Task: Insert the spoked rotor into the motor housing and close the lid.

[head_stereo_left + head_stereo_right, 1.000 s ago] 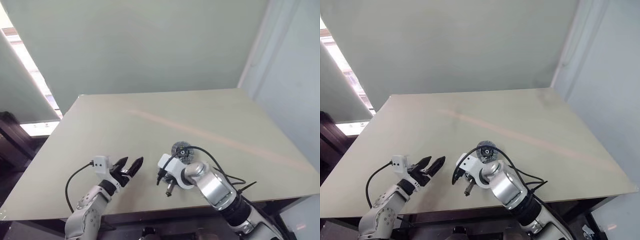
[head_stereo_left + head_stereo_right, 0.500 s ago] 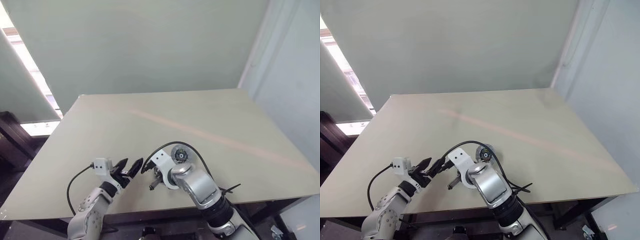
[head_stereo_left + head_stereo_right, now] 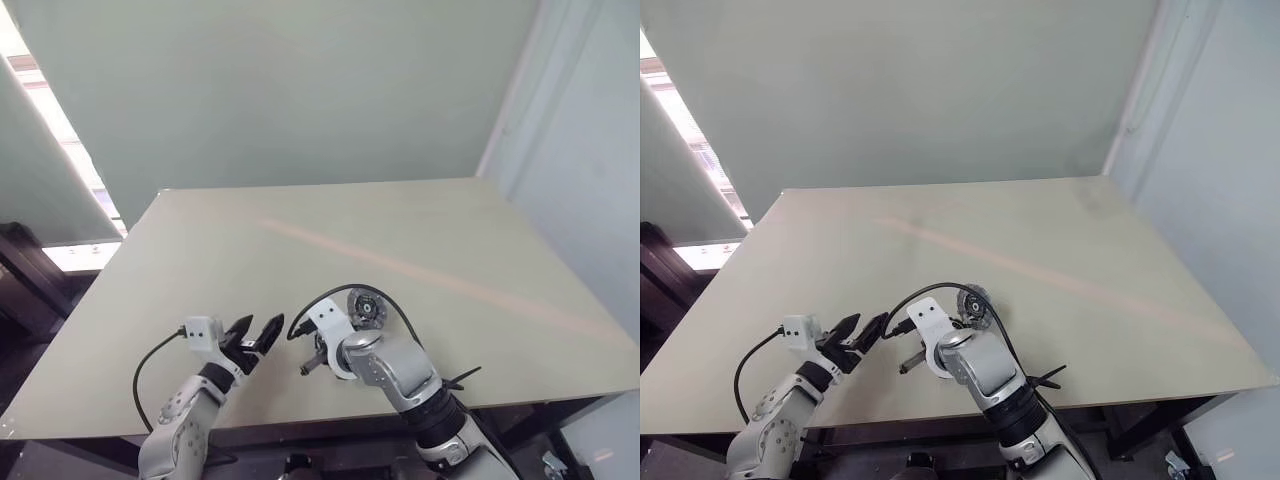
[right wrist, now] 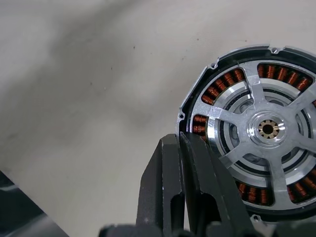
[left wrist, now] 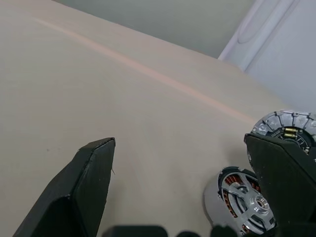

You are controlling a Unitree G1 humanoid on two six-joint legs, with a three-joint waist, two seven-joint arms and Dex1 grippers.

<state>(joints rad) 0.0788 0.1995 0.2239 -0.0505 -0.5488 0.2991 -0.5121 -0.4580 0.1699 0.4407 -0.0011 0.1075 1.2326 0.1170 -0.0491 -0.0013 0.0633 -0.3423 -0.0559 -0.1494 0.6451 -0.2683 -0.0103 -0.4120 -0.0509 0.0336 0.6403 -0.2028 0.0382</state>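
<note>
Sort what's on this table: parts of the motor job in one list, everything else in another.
Job:
- spoked rotor, seated in the housing
- motor housing, copper windings around the rim
- lid, standing open behind the housing
- right gripper, shut
- left gripper, open

Not the job:
- table

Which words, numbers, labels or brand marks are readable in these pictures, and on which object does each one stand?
None: no readable text on the spoked rotor, the motor housing, the lid, the table, the left gripper or the right gripper.
</note>
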